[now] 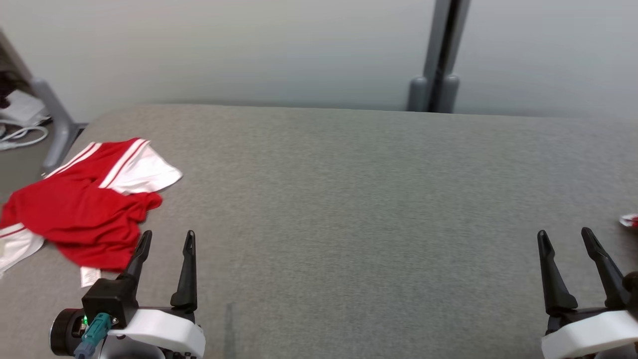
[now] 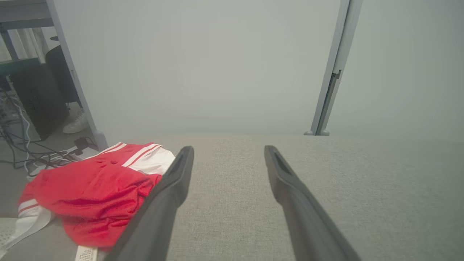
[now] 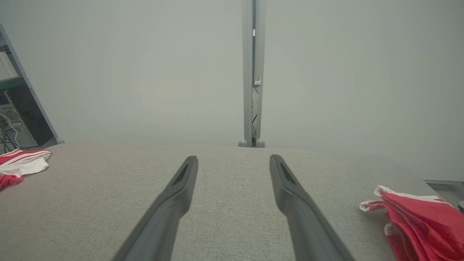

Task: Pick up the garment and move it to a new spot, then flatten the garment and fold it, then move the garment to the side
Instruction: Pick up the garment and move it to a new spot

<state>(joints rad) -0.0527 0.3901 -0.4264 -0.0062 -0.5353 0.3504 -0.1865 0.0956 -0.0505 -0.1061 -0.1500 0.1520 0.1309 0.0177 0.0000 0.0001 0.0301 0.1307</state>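
Loosely crumpled, the red and white garment lies at the left edge of the table, one white end hanging over the side and a striped band turned toward the far corner. The left gripper hovers just beside the garment's near right edge. Its fingers are spread wide and hold nothing, and one dark finger overlaps the red cloth in the left wrist view. The right gripper sits well apart near the table's right side, likewise wide and empty. Close to its right lies a second red and white cloth. The table is covered in flat grey woven fabric with a rounded far corner. Behind it stands a pale grey wall with a grey upright post. Cables lie on the floor to the left.
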